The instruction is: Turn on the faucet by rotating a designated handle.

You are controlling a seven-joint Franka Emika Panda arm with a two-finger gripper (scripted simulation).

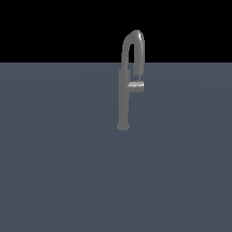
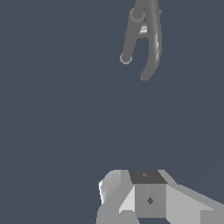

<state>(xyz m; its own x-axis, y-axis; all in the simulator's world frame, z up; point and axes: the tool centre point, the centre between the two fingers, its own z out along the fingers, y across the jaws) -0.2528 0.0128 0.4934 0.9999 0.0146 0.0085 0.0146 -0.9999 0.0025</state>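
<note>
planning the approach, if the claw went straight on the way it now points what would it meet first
Probably bare floor. In the wrist view the claw faces it, with the faucet off ahead near the frame edge; depth is unclear.

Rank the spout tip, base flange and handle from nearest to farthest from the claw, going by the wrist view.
From the claw:
1. Spout tip, curling out toward the claw.
2. Base flange, at the stem's foot, beside the spout.
3. Handle, farther along the stem, beyond both.
</note>
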